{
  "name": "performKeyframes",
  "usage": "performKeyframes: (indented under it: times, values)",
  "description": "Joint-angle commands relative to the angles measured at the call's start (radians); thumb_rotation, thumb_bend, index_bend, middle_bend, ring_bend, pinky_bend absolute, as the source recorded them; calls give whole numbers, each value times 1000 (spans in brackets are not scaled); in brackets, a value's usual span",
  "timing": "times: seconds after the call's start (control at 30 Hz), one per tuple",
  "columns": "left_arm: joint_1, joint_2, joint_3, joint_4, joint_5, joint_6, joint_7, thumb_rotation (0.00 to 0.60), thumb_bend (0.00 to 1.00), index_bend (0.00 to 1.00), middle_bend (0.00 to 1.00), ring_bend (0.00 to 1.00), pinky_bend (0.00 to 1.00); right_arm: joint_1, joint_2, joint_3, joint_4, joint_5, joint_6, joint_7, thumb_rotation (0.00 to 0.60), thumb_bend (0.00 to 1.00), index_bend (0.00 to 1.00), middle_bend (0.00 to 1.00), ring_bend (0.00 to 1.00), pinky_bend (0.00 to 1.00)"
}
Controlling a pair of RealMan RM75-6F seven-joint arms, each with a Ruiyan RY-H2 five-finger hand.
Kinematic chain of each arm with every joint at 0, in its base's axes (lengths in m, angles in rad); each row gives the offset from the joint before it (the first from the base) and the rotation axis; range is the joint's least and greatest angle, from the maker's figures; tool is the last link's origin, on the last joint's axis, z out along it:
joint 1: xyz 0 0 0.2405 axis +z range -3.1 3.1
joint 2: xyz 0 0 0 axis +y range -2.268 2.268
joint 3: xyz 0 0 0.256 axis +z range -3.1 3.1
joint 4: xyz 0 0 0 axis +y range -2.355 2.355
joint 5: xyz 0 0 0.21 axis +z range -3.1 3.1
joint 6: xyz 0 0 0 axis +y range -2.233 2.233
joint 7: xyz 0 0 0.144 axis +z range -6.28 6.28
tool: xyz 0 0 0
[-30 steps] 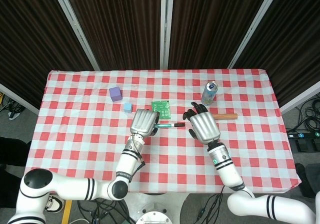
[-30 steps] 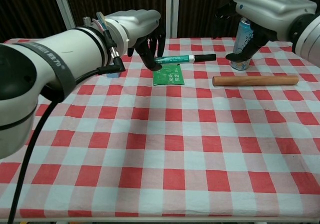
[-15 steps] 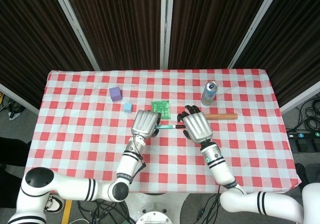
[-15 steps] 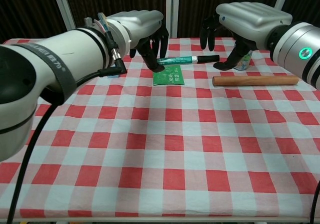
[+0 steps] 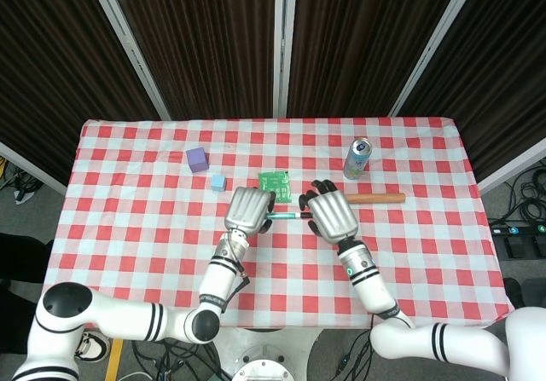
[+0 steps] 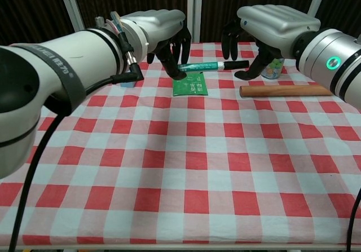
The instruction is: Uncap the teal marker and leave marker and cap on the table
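Note:
The teal marker (image 6: 200,66) is held level above the checked tablecloth, its black cap (image 6: 237,64) pointing toward my right. My left hand (image 6: 161,31) pinches the marker's teal end between thumb and fingers. My right hand (image 6: 271,25) arches over the cap, with its fingers (image 6: 228,44) hanging behind the cap and its thumb in front. They stay apart and do not grip. In the head view the marker (image 5: 287,215) bridges the gap between the left hand (image 5: 247,208) and the right hand (image 5: 329,214).
A green card (image 6: 192,87) lies flat under the marker. Right of it lies a wooden stick (image 6: 285,89), with a drink can (image 5: 357,158) standing behind. A purple cube (image 5: 197,158) and a small blue cube (image 5: 218,181) sit at the back left.
My right hand has moved left from beside the can to over the marker's cap. The left hand and the marker have stayed almost still.

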Motion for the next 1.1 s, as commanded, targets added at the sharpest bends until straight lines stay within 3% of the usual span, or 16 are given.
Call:
performKeyframes:
  times: [0.03, 0.6, 1.1]
  values:
    - [-2, 1, 1, -2, -2, 2, -1, 600, 345, 567, 563, 509, 618, 3, -2, -1, 3, 1, 1, 3, 600, 148, 504, 476, 215, 238]
    - [-12, 12, 9, -12, -18, 10, -8, 600, 345, 566, 563, 508, 616, 18, -30, -8, 28, 4, 16, 15, 600, 165, 581, 531, 273, 273]
    - [1, 36, 18, -40, -3, 16, -44, 600, 345, 566, 563, 509, 616, 29, -43, -6, 37, -5, 35, 17, 600, 246, 670, 603, 338, 294]
